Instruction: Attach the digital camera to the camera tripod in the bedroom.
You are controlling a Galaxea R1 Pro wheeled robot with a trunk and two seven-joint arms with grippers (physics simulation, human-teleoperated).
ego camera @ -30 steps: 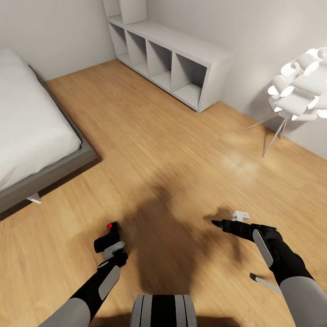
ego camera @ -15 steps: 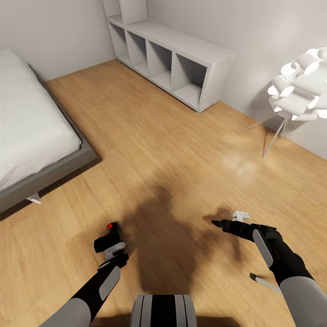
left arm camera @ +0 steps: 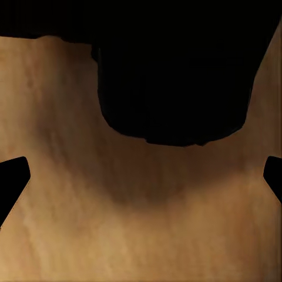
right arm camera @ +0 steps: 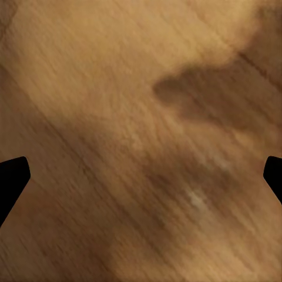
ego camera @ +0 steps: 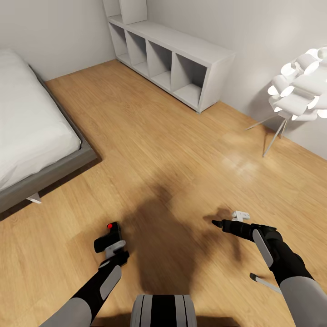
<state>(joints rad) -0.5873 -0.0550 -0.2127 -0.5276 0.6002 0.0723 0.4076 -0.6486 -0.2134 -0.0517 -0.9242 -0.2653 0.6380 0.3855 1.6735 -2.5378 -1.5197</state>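
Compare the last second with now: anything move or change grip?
Nothing visibly changed beyond a slight early view shift. The left gripper keeps the digital camera held above the floor; the right gripper stays empty. Bed, shelf and lamp unchanged.

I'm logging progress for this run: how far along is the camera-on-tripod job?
Done: the digital camera is picked up, held in the left gripper above the wooden floor. In hand: carrying it through the bedroom, with the right gripper empty. Left: finding the tripod and mounting the camera; the legged thing by the wall is a floor lamp.
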